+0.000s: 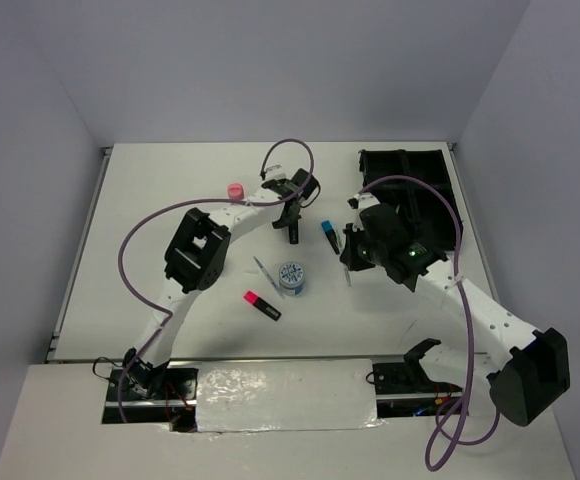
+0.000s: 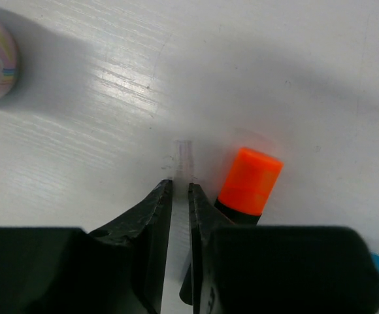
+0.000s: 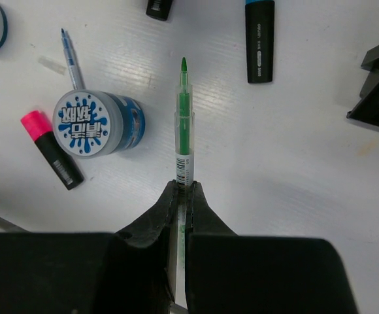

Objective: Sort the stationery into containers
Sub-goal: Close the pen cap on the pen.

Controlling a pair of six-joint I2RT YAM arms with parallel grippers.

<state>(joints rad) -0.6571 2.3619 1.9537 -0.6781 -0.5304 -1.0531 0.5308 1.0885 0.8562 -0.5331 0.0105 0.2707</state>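
- The right tool (image 3: pixel 183 188) is pinched tight on the green pen (image 3: pixel 184 124), about mid-surface (image 1: pixel 170 180), near the round tub (image 3: pixel 91 123).
- The left tool (image 2: pixel 180 196) is nearly closed and seems to nip a thin pale pen (image 2: pixel 184 154), which is blurred. It sits just beside the orange highlighter (image 2: pixel 249 180), nearer the far edge.
- The step in hand looks like pens being gathered for the organiser tray (image 1: pixel 380 165) in the far right corner.
- Next, the right tool needs to swing towards that corner and let go over a compartment long enough for the pen.
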